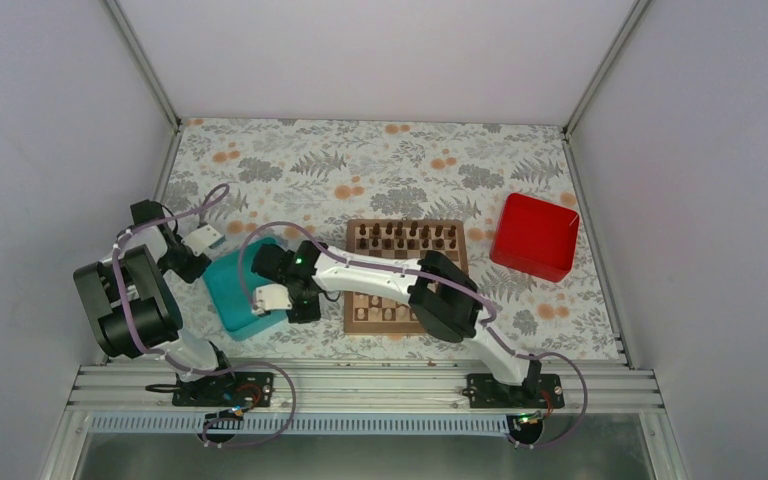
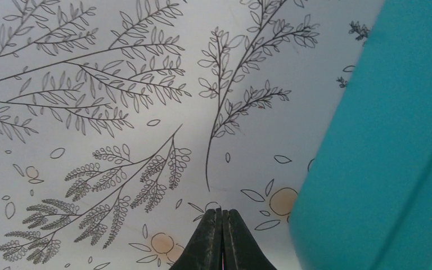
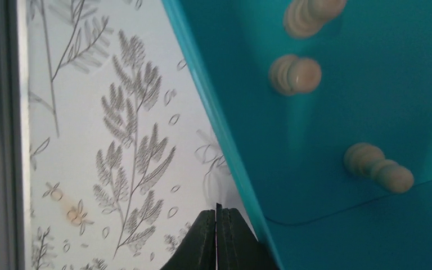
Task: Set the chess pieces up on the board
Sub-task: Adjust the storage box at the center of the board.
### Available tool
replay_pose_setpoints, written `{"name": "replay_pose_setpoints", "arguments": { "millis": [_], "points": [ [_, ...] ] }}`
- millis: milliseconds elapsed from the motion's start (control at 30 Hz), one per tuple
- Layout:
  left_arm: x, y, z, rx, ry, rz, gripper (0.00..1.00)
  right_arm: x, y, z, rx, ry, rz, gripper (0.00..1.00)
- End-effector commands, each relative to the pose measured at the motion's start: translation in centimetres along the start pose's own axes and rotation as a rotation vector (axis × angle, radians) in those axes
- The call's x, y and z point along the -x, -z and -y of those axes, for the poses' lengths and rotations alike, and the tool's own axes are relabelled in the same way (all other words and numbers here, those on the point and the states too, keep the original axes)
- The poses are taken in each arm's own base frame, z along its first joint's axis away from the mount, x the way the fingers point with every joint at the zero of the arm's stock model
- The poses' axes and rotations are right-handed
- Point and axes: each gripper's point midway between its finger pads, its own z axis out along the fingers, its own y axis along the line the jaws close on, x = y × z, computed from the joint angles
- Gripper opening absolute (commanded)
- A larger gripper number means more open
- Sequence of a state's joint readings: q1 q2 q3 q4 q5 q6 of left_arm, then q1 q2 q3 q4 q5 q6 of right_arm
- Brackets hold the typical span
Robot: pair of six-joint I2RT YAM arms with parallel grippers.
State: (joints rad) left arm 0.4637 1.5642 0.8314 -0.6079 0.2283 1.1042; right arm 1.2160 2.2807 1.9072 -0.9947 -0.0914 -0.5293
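Observation:
The board (image 1: pixel 354 282) lies mid-table, with dark pieces along its far rows and a few pale chess pieces (image 1: pixel 381 313) on its near rows; my right forearm covers the middle squares. More pale chess pieces (image 3: pixel 295 75) lie loose in the teal tray (image 3: pixel 337 124), which also shows in the top view as the teal tray (image 1: pixel 243 292). My right gripper (image 3: pixel 218 211) is shut with nothing in it, low over the cloth just outside the tray's rim. Left of the tray, my left gripper (image 2: pixel 223 211) is also shut and holds nothing. The top view shows the left gripper (image 1: pixel 196 266) and right gripper (image 1: pixel 304 311) flanking the tray.
A red box (image 1: pixel 533 236) stands right of the board. The floral cloth (image 1: pixel 360 165) covers the table, with white walls on three sides. A metal rail (image 1: pixel 360 385) runs along the near edge. The teal tray wall (image 2: pixel 382 157) rises close on the left gripper's right.

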Motion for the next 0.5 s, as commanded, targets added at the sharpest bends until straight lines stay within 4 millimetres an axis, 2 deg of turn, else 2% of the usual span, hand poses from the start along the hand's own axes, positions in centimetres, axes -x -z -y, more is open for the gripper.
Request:
{"name": "replay_pose_setpoints", "arguments": {
  "millis": [0,200,467],
  "points": [
    [-0.4,0.3,0.4,-0.002,-0.021,0.0,0.02,2.4,0.7,3.3,-0.092,-0.072,0.077,0.04],
    [-0.8,0.0,0.8,-0.007,-0.026,-0.008,0.02,3.1,1.1,7.9,-0.192,-0.142,0.124,0.04],
    [-0.6,0.8,2.1,-0.052,-0.033,0.007,0.02,2.4,1.2,13.9,-0.287,-0.247,0.169,0.04]
  ]
}}
